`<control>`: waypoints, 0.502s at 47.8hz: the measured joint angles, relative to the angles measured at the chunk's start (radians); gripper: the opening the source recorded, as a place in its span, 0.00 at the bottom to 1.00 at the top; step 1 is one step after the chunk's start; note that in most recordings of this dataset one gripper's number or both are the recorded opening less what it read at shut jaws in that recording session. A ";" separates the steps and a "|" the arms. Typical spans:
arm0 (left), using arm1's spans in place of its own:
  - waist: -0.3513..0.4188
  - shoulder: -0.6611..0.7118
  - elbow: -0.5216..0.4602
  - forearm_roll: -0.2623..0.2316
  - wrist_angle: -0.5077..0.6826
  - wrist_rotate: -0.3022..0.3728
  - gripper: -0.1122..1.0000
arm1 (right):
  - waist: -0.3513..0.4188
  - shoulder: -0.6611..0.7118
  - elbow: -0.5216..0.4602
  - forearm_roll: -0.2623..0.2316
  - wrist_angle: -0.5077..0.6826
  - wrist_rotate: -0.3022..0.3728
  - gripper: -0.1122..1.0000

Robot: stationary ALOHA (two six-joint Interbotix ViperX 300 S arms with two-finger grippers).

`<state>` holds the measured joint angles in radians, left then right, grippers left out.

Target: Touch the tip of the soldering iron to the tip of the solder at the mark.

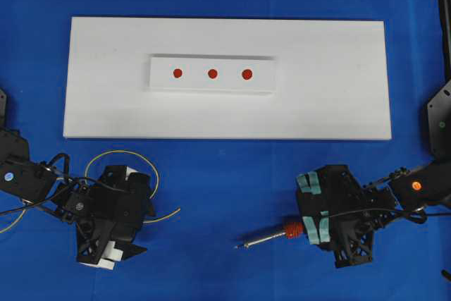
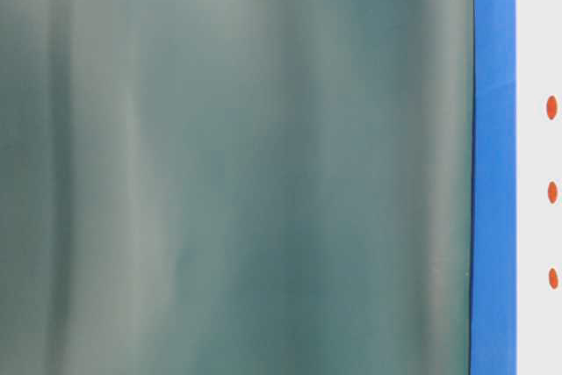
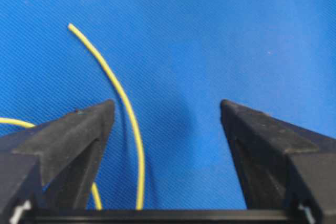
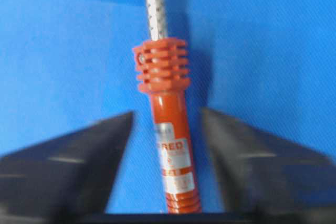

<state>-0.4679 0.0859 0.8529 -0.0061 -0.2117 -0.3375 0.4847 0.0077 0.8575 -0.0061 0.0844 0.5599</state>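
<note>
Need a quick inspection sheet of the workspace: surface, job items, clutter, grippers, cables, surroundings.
Surface: blue cloth under a white board; a raised white strip on the board carries three red dots.
Job's things: soldering iron and solder both lie on the cloth, neither gripped.
Clutter: nothing seen.
Grippers: left gripper open, solder between its jaws; right gripper open astride the iron's handle.
Cables: black leads on both arms.
Surroundings: table-level view mostly blocked by a grey-green blur.

The soldering iron (image 4: 169,145) handle label seemingly reads "RED".
</note>
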 measured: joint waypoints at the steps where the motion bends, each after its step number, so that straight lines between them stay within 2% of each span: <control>1: -0.002 -0.006 -0.002 0.002 0.006 -0.002 0.80 | 0.000 -0.002 -0.005 0.000 0.008 -0.002 0.69; 5: -0.003 -0.049 -0.008 0.002 0.054 -0.002 0.79 | 0.000 -0.017 -0.025 0.002 0.043 -0.008 0.89; 6: -0.003 -0.063 -0.009 0.000 0.069 0.000 0.79 | 0.000 -0.025 -0.031 0.000 0.054 -0.009 0.91; 12: -0.002 -0.173 -0.020 0.002 0.178 0.008 0.79 | -0.009 -0.114 -0.071 -0.038 0.160 -0.012 0.84; 18: 0.032 -0.295 -0.021 0.002 0.270 0.014 0.79 | -0.041 -0.225 -0.103 -0.109 0.290 -0.014 0.84; 24: 0.097 -0.405 -0.015 0.003 0.310 0.032 0.79 | -0.095 -0.347 -0.126 -0.204 0.414 -0.015 0.84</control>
<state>-0.3712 -0.3191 0.8376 -0.0031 0.0982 -0.3053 0.3896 -0.3390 0.7317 -0.2102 0.4985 0.5446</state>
